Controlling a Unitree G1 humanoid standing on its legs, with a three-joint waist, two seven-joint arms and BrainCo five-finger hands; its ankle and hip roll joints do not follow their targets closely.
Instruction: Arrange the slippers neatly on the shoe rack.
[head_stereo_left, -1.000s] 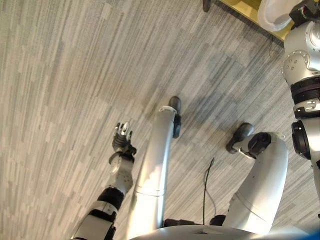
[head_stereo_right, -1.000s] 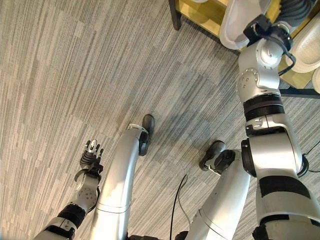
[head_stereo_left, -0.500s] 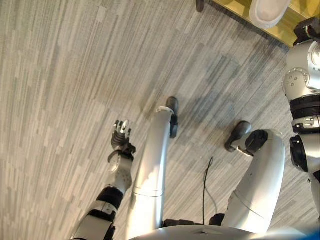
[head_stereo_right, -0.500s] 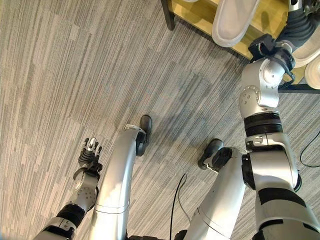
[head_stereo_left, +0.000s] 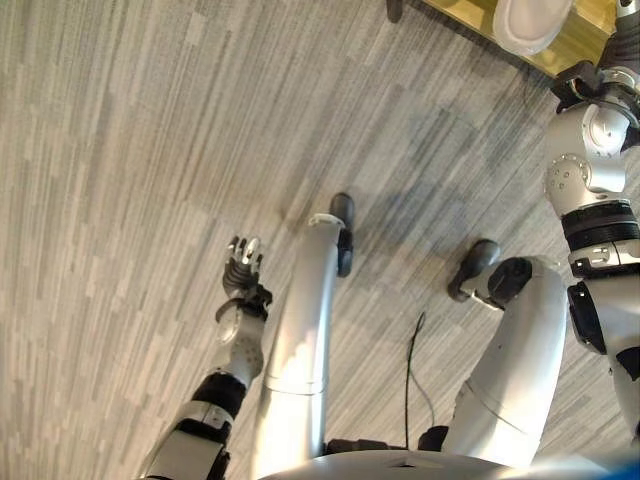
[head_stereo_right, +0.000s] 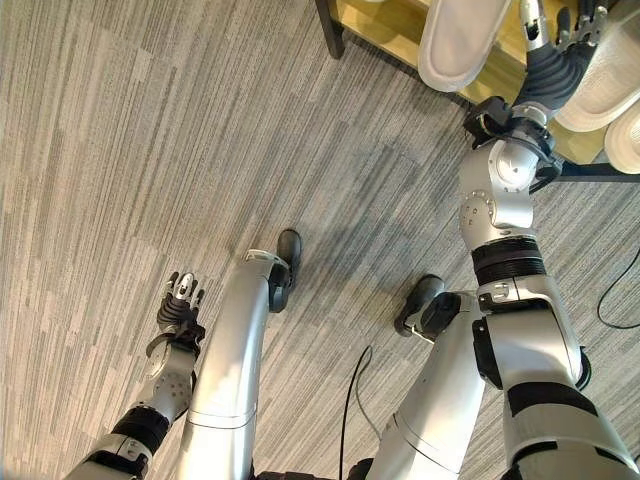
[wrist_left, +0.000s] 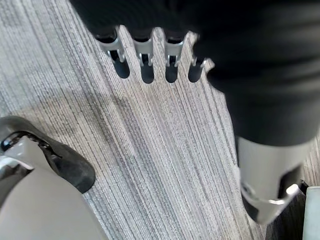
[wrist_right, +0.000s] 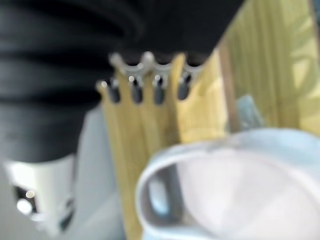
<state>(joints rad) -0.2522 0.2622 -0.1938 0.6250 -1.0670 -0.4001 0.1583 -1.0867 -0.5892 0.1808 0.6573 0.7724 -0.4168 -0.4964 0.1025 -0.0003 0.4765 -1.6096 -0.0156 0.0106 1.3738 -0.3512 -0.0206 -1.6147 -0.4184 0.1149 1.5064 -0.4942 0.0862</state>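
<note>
While the left hand (head_stereo_right: 180, 305) hung low over the carpet (head_stereo_right: 130, 150) at the near left, fingers relaxed and holding nothing, the right hand (head_stereo_right: 555, 45) reached over the rack (head_stereo_right: 395, 30) at the far right, fingers loose and apart. White slippers (head_stereo_right: 458, 40) lay on its yellow shelf, beside that hand.

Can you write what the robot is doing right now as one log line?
right hand: open, over shoe rack between white slippers | left hand: open, idle above floor
</note>
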